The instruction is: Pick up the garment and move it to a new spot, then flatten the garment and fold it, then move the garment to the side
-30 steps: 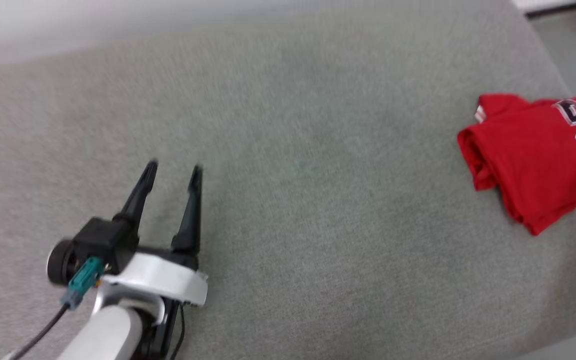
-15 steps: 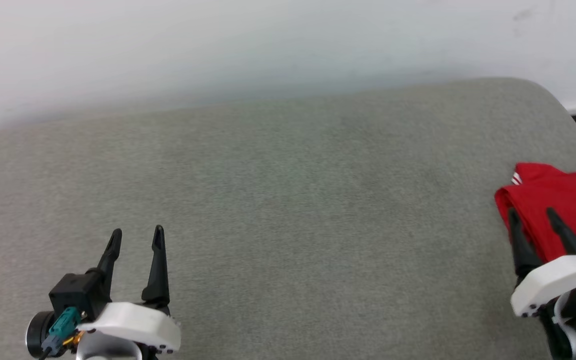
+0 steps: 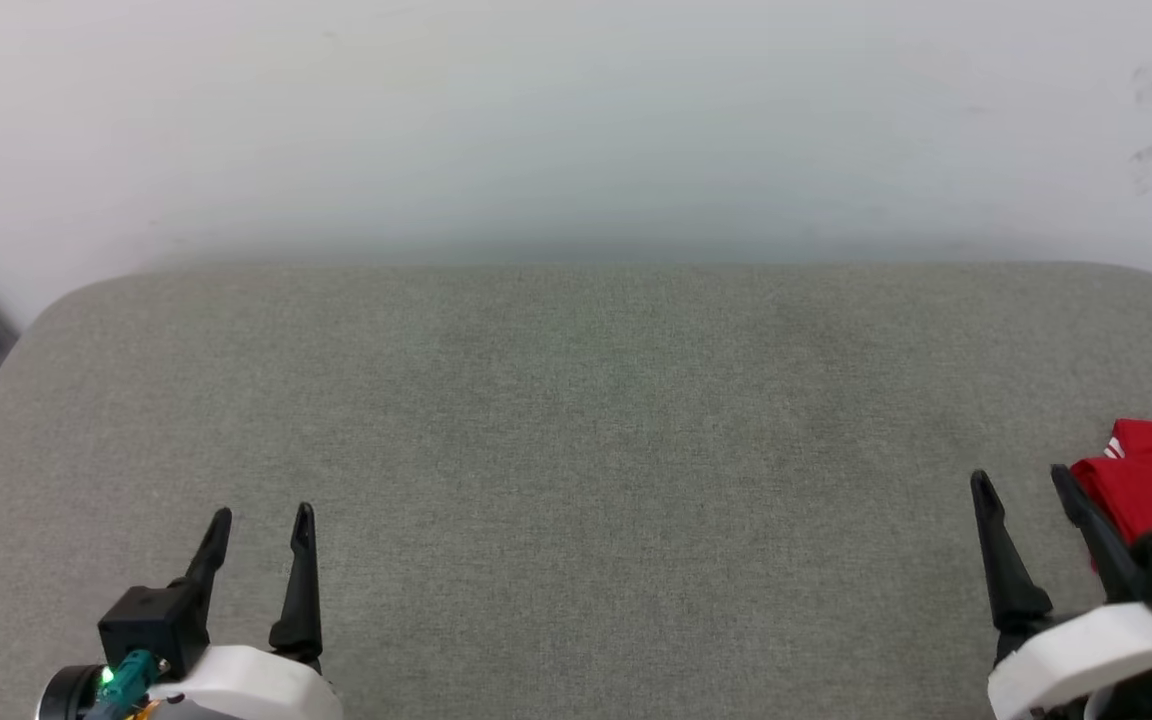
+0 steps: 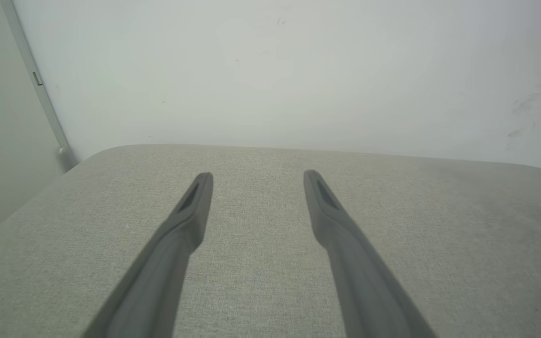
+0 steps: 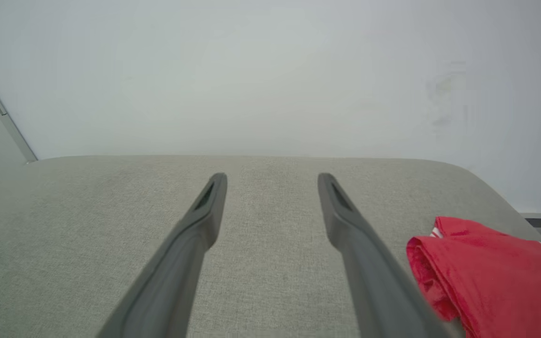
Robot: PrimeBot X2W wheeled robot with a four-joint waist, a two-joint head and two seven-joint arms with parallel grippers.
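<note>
My left gripper (image 3: 263, 513) and right gripper (image 3: 1021, 476): jaws spread, empty. The shirt (image 3: 1151, 490) beside the right looks soft, light, floppy; I'd pinch its thick folded edge.

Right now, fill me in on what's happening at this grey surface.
Nothing is being handled. The red garment lies folded at the right end of the grey padded surface, just beside the right gripper, which is open and holds nothing. The left gripper hovers open over the left side. Folding and moving aside look done.
</note>
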